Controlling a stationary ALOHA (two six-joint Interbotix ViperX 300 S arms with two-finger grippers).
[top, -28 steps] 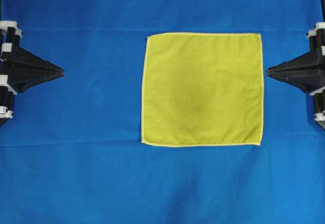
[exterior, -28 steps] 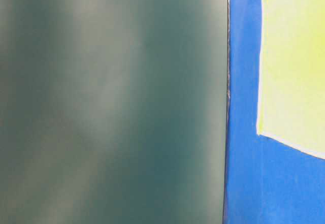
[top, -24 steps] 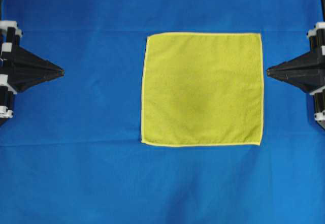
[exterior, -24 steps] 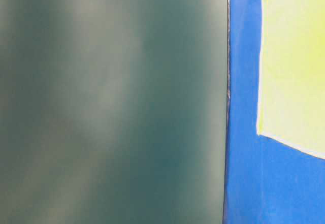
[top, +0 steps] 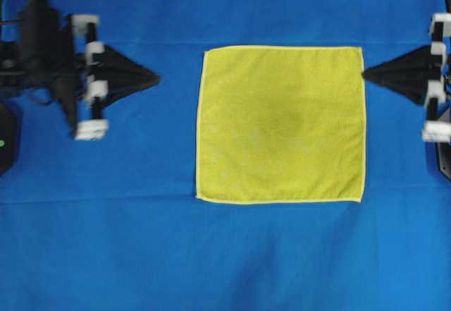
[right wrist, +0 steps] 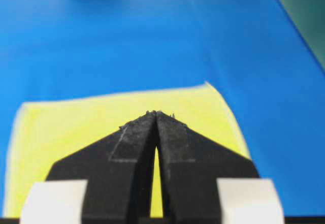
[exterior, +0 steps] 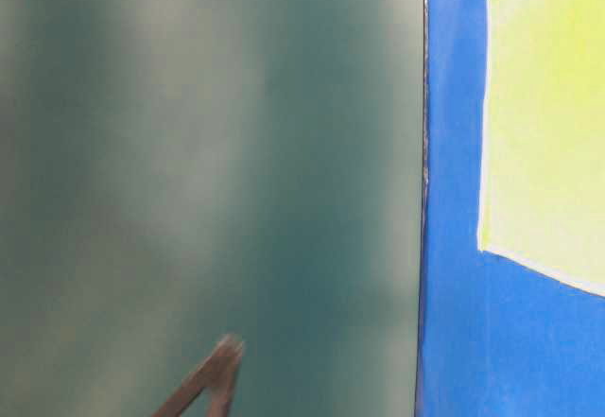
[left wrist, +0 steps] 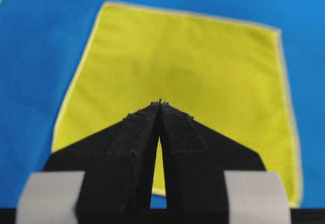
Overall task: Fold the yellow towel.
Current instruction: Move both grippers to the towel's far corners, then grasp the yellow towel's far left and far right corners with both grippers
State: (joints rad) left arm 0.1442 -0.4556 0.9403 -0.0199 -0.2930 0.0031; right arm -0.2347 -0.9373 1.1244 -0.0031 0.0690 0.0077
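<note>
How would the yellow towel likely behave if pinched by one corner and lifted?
The yellow towel lies thin and flat with a nappy pile, so it is probably floppy and would drape. It looks light. Its texture probably grips the blue cloth, so pushing might bunch it.

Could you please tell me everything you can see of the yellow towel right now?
The yellow towel is a square yellow-green cloth with a fuzzy, terry-like pile and a thin paler stitched hem. It lies spread flat and unfolded on the blue table cover, slightly right of centre in the overhead view, edges square to the frame. The cover is all that plainly touches it; neither claw holds it.
</note>
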